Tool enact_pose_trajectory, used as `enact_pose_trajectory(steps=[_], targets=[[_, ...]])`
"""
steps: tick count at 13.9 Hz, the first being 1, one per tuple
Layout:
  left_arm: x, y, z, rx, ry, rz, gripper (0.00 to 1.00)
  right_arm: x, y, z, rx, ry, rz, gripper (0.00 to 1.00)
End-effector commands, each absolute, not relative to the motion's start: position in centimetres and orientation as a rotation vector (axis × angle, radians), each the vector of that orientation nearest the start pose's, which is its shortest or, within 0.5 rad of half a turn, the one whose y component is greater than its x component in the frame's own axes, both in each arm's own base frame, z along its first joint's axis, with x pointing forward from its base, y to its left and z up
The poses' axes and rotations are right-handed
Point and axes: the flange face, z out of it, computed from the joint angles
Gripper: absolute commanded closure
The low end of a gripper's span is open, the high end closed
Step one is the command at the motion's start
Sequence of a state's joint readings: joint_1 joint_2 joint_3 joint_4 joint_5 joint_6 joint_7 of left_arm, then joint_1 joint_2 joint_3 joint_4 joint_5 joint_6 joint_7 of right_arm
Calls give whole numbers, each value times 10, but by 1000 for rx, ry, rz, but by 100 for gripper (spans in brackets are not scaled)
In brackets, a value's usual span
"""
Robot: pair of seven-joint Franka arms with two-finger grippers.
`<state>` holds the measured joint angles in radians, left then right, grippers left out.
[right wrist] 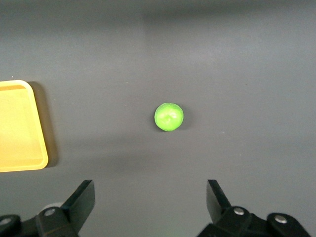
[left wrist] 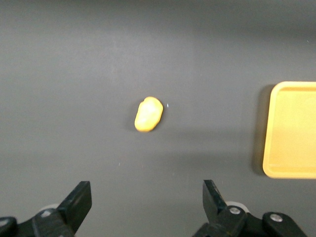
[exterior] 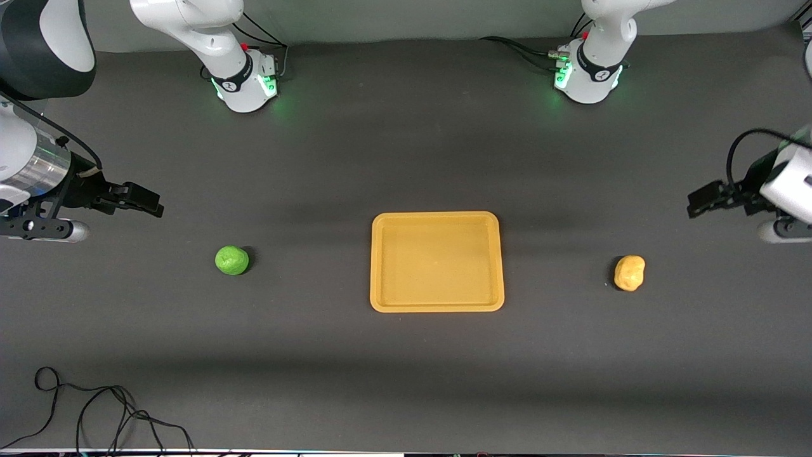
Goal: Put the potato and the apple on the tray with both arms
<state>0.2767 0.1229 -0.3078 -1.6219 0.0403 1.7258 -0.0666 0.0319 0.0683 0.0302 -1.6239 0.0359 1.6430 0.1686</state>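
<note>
The orange-yellow tray lies empty in the middle of the table. The green apple rests on the table toward the right arm's end; it also shows in the right wrist view. The yellow-orange potato rests toward the left arm's end and shows in the left wrist view. My right gripper is open and empty, held in the air over the table beside the apple. My left gripper is open and empty, held in the air over the table beside the potato. The tray's edge shows in both wrist views.
A loose black cable lies on the table at the edge nearest the front camera, at the right arm's end. The two arm bases stand along the table edge farthest from the front camera.
</note>
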Motion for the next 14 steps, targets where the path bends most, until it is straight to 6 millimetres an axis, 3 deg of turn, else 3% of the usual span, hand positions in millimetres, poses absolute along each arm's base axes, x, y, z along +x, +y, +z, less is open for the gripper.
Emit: enact_pose_trajectory(steps=[1, 3, 5, 7, 11, 14], targets=[[628, 4, 477, -3102, 30, 54, 0, 577, 37, 564, -3119, 130, 104, 0], [634, 5, 425, -3099, 75, 78, 0, 580, 39, 552, -3175, 99, 116, 0], [625, 7, 363, -3107, 105, 85, 0, 587, 49, 536, -3191, 63, 121, 0], [617, 8, 302, -3119, 127, 105, 0, 592, 48, 494, -3188, 56, 136, 0], [616, 12, 233, -3098, 206, 127, 0, 584, 38, 398, -3170, 54, -11, 0], [612, 22, 210, -3110, 197, 85, 0, 566, 36, 325, -3150, 4, -159, 0]])
